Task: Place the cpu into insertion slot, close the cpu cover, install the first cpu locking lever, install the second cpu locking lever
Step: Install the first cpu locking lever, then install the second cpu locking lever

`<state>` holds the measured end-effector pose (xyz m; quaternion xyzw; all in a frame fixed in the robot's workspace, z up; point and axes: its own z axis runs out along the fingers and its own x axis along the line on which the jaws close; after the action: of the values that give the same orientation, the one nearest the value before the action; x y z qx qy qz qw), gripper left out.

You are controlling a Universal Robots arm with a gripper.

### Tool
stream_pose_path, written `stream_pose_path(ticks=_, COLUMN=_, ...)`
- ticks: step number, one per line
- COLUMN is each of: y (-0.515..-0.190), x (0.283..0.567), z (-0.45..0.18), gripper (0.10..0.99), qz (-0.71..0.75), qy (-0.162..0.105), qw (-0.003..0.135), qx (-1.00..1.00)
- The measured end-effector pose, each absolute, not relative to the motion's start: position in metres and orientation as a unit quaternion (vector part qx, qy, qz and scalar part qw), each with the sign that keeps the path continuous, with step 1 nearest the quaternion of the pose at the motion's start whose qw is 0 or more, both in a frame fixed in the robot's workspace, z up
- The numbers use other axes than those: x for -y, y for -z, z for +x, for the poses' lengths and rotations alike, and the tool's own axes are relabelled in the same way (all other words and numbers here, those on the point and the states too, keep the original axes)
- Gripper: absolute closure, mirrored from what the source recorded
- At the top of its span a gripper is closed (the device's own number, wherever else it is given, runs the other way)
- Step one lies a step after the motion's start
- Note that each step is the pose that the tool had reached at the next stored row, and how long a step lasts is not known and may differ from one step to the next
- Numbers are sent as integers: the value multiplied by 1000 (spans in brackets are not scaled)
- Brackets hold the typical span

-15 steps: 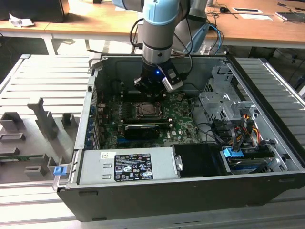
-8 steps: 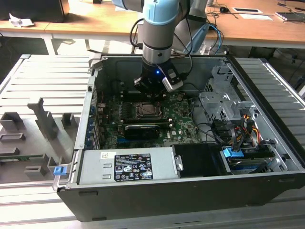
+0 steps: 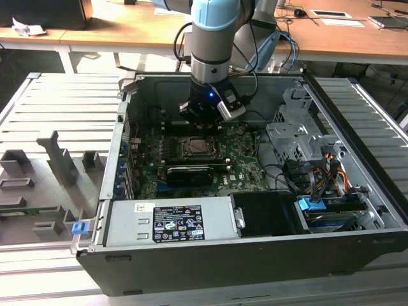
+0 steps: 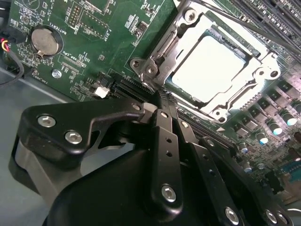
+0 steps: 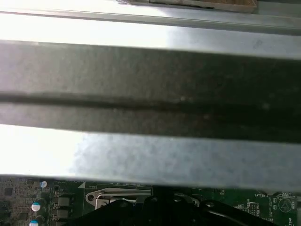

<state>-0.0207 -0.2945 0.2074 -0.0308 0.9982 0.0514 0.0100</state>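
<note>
cpu: the cpu [image 4: 207, 66] lies flat in the insertion slot [image 4: 186, 35], its pale metal top bright in the second wrist view; in the exterior view the slot sits near the middle of the green motherboard [image 3: 242, 162]
cpu cover: the cpu cover [image 4: 256, 80] lies down over the chip, its frame around the chip's edges and the top showing through the cut-out
levers: a thin wire lever [image 4: 225, 19] runs along the far edge of the socket; whether it is latched I cannot tell
gripper: the gripper [image 4: 164, 106] hangs just beside the near corner of the socket; its black fingers [image 4: 167, 141] are drawn close together with nothing between them; in the exterior view it stands over the board's back edge, above the socket
motherboard: a round coin battery [image 4: 46, 40] sits toward one corner of the board, well apart from the socket
case: the open computer case [image 3: 357, 245] carries the board; a labelled power supply [image 3: 172, 223] lies along its front edge; a drive cage [image 3: 296, 137] with cables stands at the exterior view's right
first wrist view: a grey metal case wall [image 5: 150, 94] close up, with a strip of board beneath it
</note>
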Motion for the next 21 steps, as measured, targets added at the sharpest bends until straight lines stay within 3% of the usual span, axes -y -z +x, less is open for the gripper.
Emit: stream_pose_path(ticks=21, y=-207, x=303, z=-21, gripper=980, qz=-31, qy=-51, qw=10, qx=-998)
